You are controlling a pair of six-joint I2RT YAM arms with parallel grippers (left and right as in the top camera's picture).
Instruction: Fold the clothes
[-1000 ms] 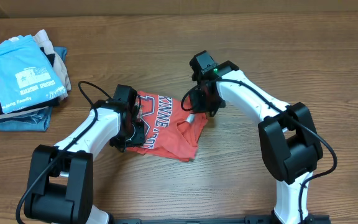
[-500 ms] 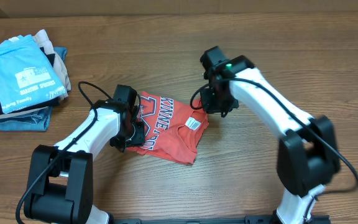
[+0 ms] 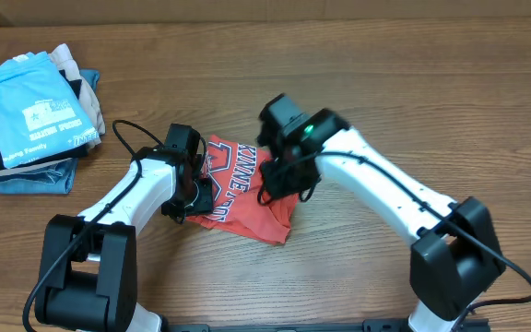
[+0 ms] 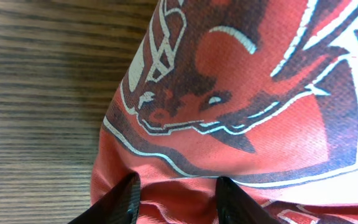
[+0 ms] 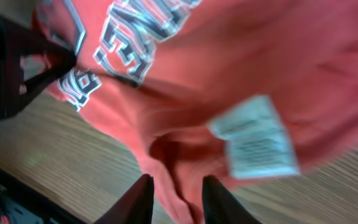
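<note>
Compared with a moment ago, your right arm point(image 3: 376, 184) sits further left, over the coral-red T-shirt point(image 3: 247, 201) on the bench point(image 3: 358, 83), right tool point(image 5: 178, 186) narrowly parted above it. Your left tool point(image 4: 179, 182) straddles the shirt's left edge; grip unclear.

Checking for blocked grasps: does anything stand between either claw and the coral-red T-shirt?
Nothing visible does. The left claw sits right at the printed edge of the coral-red T-shirt; the right claw hangs directly over the fabric beside its white care label.

left fingers point(image 4: 120, 200) apart | right fingers point(image 5: 135, 202) apart (both tips down)
</note>
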